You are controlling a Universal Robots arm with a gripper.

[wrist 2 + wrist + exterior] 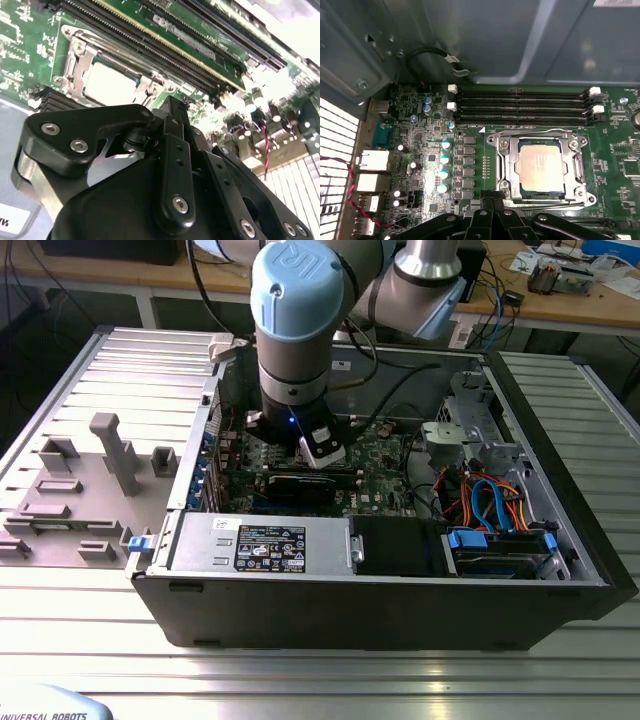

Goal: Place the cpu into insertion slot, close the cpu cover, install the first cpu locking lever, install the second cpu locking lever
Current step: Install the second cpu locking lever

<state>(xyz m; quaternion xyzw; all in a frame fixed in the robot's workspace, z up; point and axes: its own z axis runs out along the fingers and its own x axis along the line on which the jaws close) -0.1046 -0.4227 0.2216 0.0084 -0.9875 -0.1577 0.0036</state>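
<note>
The cpu (pixel 540 167), a dull silver square, lies flat in the insertion slot (pixel 590 200) on the green board. The cpu cover (pixel 504 165), a silvery frame, is down around it, and the chip shows through its window. A thin metal lever (pixel 535 132) runs along the frame's side nearest the memory slots. My gripper (pixel 492 201) is shut with nothing in it, its black tips just off the frame's opposite edge. In the second wrist view the gripper (pixel 172 107) points at the board beside the cpu (pixel 110 82) and cover (pixel 75 60). In the exterior view the gripper (pixel 322 450) reaches down into the open computer case.
Long black memory slots (pixel 520 105) lie just beyond the socket. Blue-topped capacitors (pixel 445 165) and rear port blocks (pixel 372 160) stand to one side. The power supply (pixel 260 540) and coloured cables (pixel 490 500) fill the case's near side. A grey fixture plate (pixel 100 470) sits at the exterior view's left.
</note>
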